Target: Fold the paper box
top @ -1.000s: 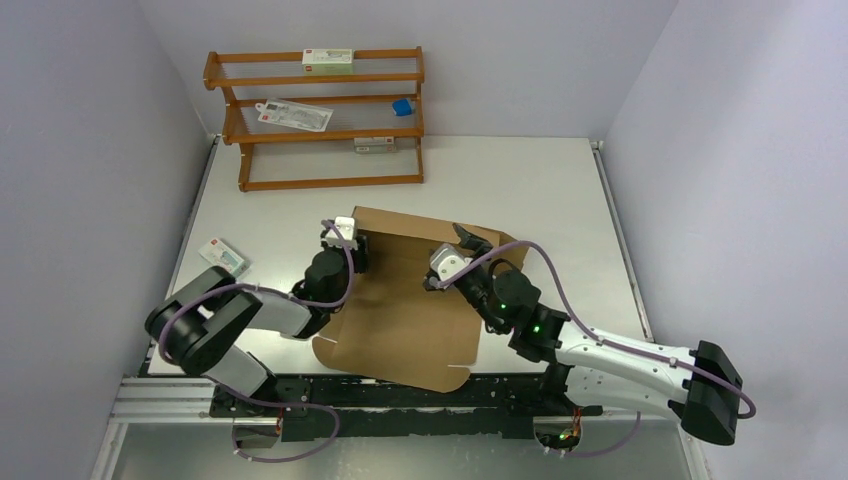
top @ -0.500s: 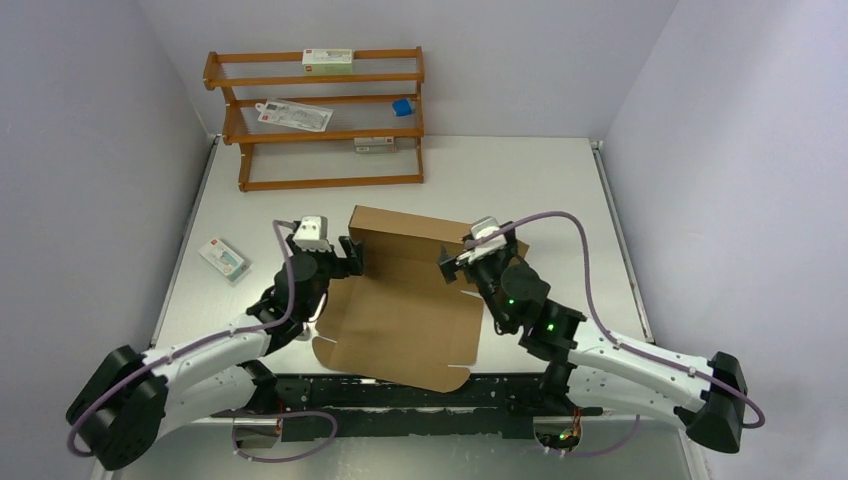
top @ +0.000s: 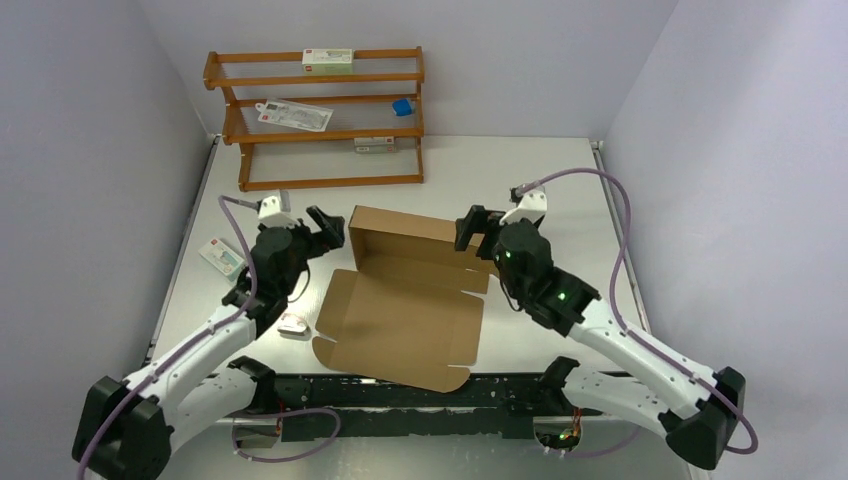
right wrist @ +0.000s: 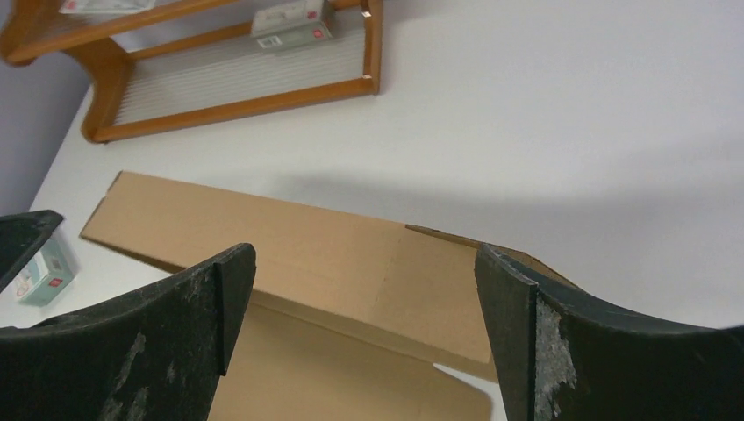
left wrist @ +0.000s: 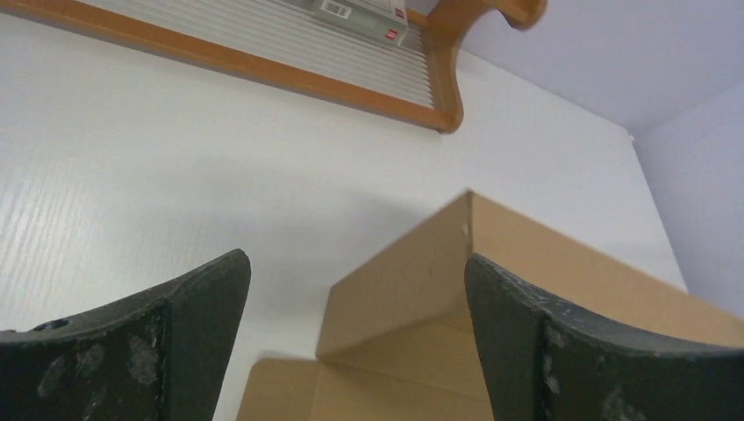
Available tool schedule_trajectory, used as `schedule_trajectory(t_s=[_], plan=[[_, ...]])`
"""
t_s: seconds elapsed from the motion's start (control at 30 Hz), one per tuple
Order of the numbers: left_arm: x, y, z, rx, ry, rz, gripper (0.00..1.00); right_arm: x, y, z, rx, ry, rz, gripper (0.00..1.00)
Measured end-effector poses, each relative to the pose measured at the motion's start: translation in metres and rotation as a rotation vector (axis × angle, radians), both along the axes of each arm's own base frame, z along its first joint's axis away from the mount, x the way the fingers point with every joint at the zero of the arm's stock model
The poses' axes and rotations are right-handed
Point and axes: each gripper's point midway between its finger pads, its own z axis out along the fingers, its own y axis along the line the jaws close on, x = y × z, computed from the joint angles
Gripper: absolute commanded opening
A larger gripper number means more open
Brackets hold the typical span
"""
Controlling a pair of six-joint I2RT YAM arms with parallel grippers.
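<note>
Left gripper [top: 327, 224] and right gripper [top: 470, 228] hover spread and empty at either end of the centrally placed paper box's [top: 400, 310] raised far wall; folding looks half done, and next the flat near flaps probably need lifting.

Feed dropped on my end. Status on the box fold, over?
Left gripper open, right gripper open, neither holding. Paper box half formed: far end raised, near panel flat. Nothing lying on it.

The white-and-black left arm [top: 200, 350] and right arm [top: 620, 337] stretch forward, elbows outward. The black left gripper [top: 327, 224] and black right gripper [top: 476, 228] face each other — jaws wide apart, empty.
</note>
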Motion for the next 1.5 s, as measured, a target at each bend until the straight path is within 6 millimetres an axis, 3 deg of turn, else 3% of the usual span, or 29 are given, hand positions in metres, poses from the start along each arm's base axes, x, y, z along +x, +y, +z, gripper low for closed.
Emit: schedule_trajectory(t_s=[0.13, 0.3, 0.8, 1.07, 1.27, 1.5], plan=[[0.018, 0.005, -0.005, -0.038, 0.054, -0.004, 0.93, 0.011, 0.000, -0.021, 0.056, 0.125, -0.054, 1.00], [0.023, -0.015, -0.013, -0.060, 0.110, -0.110, 0.92, 0.008, 0.008, -0.047, 0.092, 0.247, -0.070, 0.96], [0.021, -0.054, -0.013, -0.109, 0.143, -0.312, 0.84, 0.011, 0.014, -0.070, 0.175, 0.287, -0.083, 0.87], [0.006, -0.059, -0.009, -0.156, 0.136, -0.359, 0.82, 0.017, 0.024, -0.071, 0.263, 0.269, -0.039, 0.66], [-0.001, -0.057, -0.002, -0.173, 0.120, -0.360, 0.82, 0.026, 0.036, -0.059, 0.329, 0.236, 0.021, 0.58], [-0.007, -0.055, -0.004, -0.173, 0.122, -0.359, 0.81, 0.037, 0.044, -0.061, 0.369, 0.246, 0.062, 0.57]])
